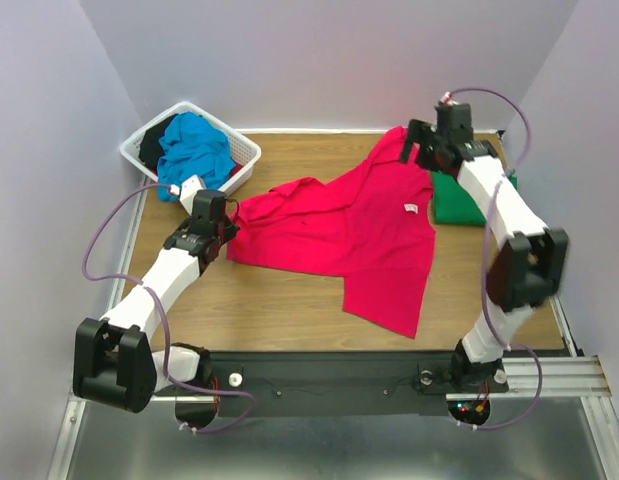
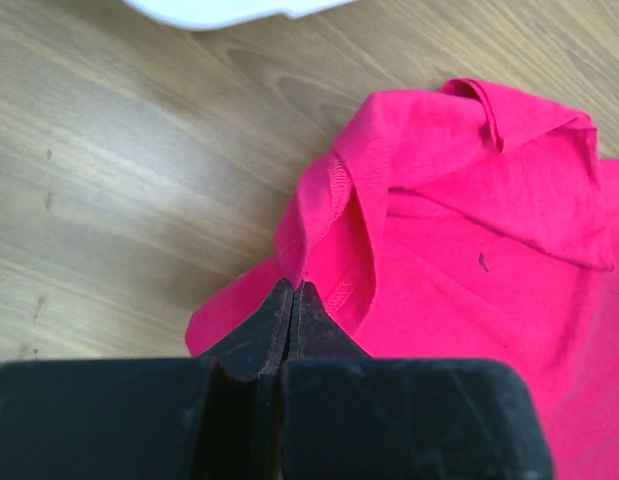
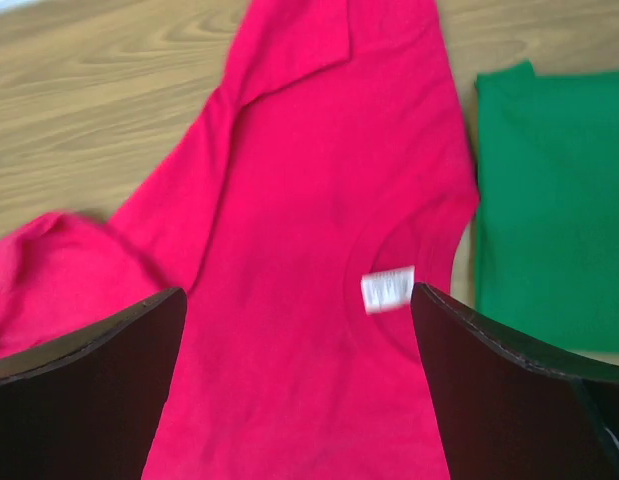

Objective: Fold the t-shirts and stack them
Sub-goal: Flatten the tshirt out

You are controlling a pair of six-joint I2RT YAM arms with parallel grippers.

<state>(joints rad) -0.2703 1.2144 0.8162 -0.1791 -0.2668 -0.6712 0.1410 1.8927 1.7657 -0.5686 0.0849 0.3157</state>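
Top external view is showing the pink t-shirt (image 1: pixel 359 240) lying unfolded beside the basket (image 1: pixel 247 158). Left gripper (image 1: pixel 232 229) is pinching its edge; right gripper (image 1: pixel 424 153) is hanging open. Green t-shirt (image 1: pixel 455 202) is sitting folded farther off; blue t-shirt (image 1: pixel 194 150) is waiting inside the basket.

Plain pale lavender walls (image 1: pixel 319 60) stand around me, softly and evenly lit. Below me lies a wood-grain tabletop (image 1: pixel 289 300), a black rail (image 1: pixel 329 372) along its near edge, grey sheet metal (image 1: pixel 339 445) nearer still.
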